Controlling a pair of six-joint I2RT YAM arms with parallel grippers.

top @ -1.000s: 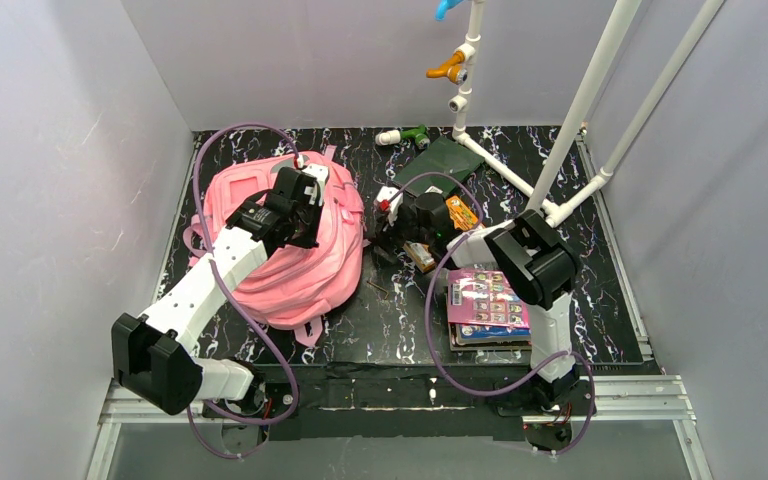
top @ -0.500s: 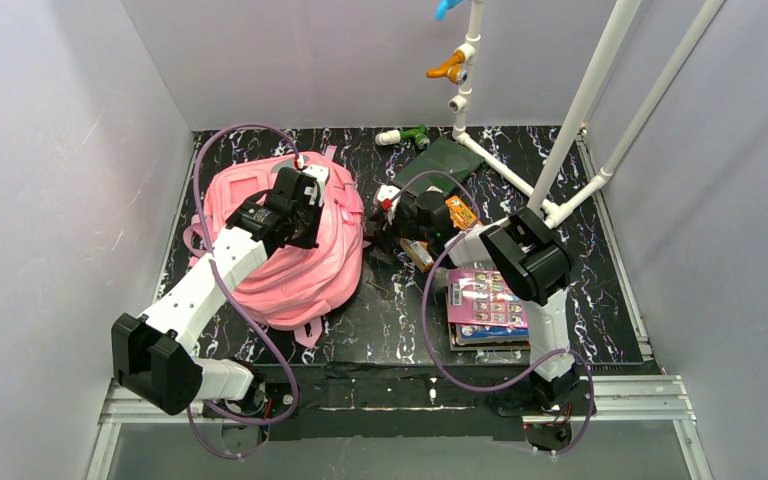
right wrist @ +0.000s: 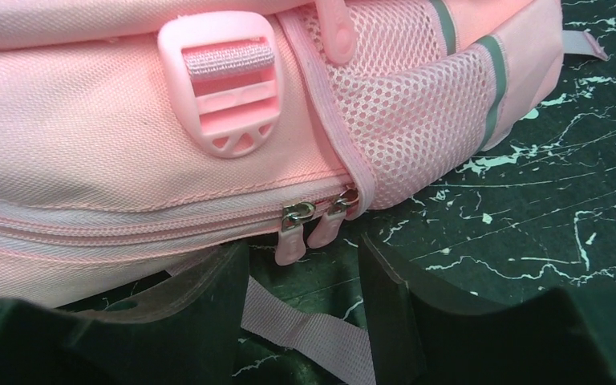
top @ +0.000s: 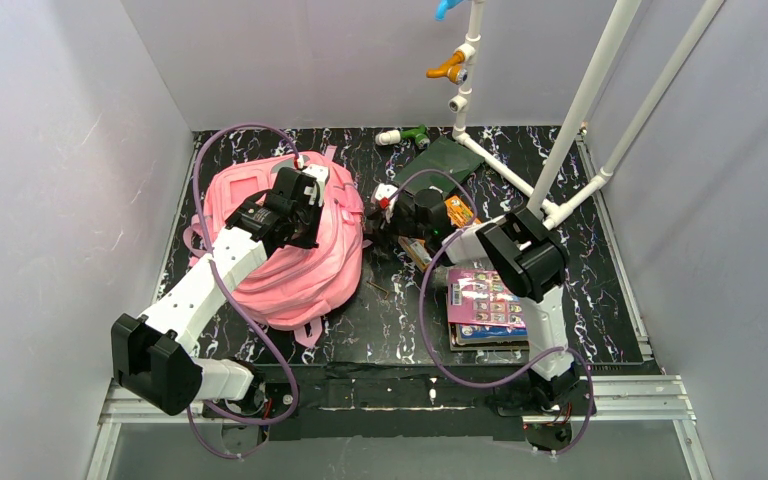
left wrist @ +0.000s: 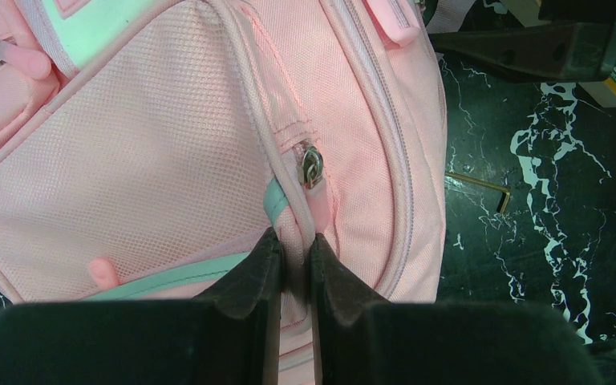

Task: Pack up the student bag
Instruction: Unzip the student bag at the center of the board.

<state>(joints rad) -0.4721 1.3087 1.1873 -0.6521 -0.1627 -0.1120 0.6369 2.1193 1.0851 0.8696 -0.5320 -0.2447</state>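
Since a moment ago the right arm (top: 522,258) has swung its black elbow a little to the left, while the left arm (top: 210,275) has stayed where it was. From above, the student bag (top: 305,285) lies flat on the left side of the black table (top: 400,320), and the left gripper (top: 305,228) is down on top of it. The right gripper (top: 378,232) is low beside the bag's right edge. A pile of books (top: 485,305) lies on the right, well apart from the bag. In the left wrist view the two black fingers (left wrist: 249,281) are squeezed together on a fold of pink cloth, with a little metal zip tab (left wrist: 312,166) just past the tips. In the right wrist view the fingers (right wrist: 385,313) stand apart and hold nothing. Two pink zip pulls (right wrist: 309,228) hang at the bag's side just past the gap, a loose pink strap (right wrist: 305,333) lies on the table between the fingers, and a pink buckle (right wrist: 218,96) sits higher up beside a mesh pocket (right wrist: 401,96).
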